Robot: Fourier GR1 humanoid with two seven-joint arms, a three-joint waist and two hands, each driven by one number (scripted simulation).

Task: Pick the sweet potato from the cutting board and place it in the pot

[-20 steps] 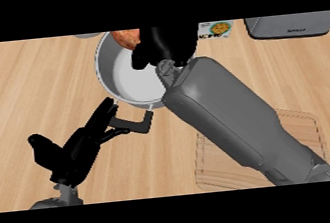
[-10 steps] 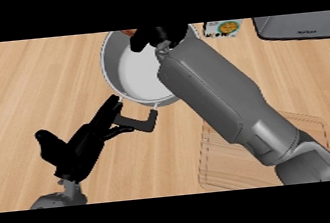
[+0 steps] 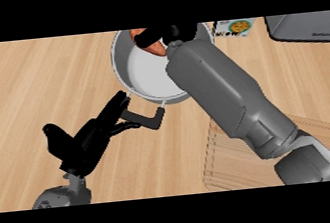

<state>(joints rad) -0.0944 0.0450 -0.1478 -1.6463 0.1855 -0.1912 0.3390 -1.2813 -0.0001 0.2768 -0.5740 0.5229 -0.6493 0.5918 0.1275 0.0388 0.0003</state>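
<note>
**Sweet potato held over the pot, ready for release**

The right hand (image 3: 166, 34) reaches far across the tabletop (image 3: 39, 85), its fingers curled round the sweet potato (image 3: 152, 45), of which only an orange patch shows beneath the black fingers. It hangs above the far side of the pot (image 3: 137, 81), inside the line of the rim, so that the vegetable would land within the grey walls rather than on the wood. Whether it already touches the pot's floor cannot be told from this steep angle.

The long grey forearm lies diagonally over the pot's right side and hides that part of the rim. The cutting board (image 3: 318, 129) sits at the lower right, pale and see-through, with nothing visible on the part not covered by the arm (it is the place the vegetable belongs to at the start).

The left hand (image 3: 89, 141) rests low on the left, its fingers on either side of the pot's black handle (image 3: 148, 118) as if holding it, though contact is unclear. It appears placed to steady the pot by its handle.

The likely step is letting go; the carry looks nearly finished.
</note>
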